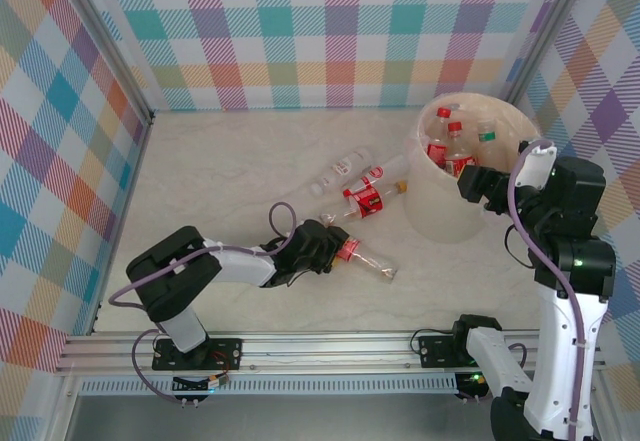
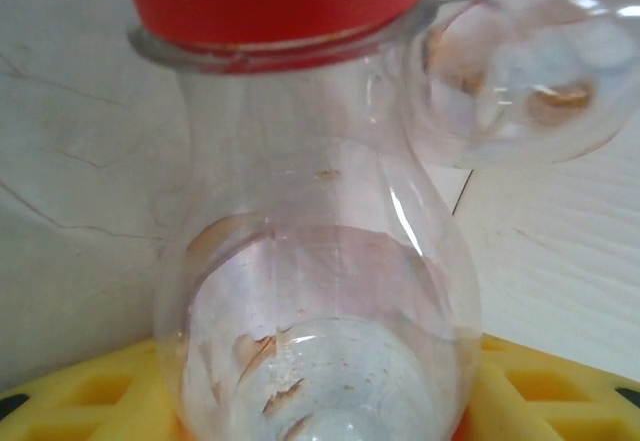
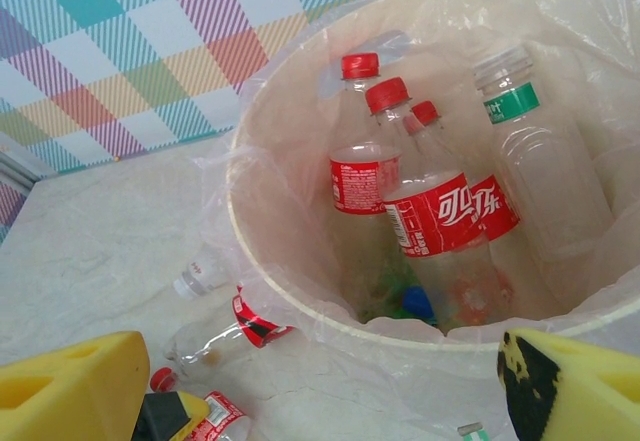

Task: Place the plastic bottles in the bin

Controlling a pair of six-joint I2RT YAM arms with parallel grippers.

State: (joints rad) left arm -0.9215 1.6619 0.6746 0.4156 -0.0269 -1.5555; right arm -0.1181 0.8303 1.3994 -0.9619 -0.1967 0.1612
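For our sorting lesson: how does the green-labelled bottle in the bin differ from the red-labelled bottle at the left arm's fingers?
The green-labelled bottle stands nearly upright inside the bin; the red-labelled bottle lies on its side on the table. Their bands differ: green against red. The red-labelled bottle sits at the left gripper; no fingers touch the green-labelled bottle. Both are clear plastic.

Clear red-labelled bottle (image 2: 320,291) between yellow jaws; second bottle (image 2: 520,71) beside.
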